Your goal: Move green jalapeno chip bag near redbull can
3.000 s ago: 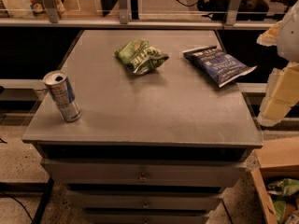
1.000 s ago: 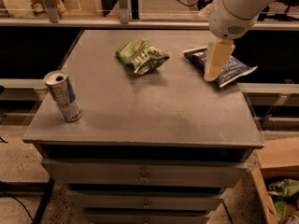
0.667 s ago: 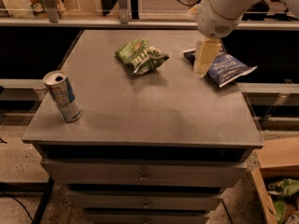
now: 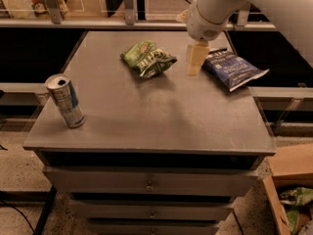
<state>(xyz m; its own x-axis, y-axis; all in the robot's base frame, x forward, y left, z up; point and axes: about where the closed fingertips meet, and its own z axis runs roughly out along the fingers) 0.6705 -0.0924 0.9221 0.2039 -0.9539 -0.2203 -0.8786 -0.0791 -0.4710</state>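
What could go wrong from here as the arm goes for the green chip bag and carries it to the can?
The gripper hangs between the green jalapeno chip bag and the dark blue chip bag, so it might catch the wrong one. The green bag looks crumpled and glossy, so a grip may slip. The redbull can stands upright near the table's front left corner; a bump could tip it off.

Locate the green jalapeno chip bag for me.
The green jalapeno chip bag lies back-centre on the table in the camera view, with the gripper just right of it.
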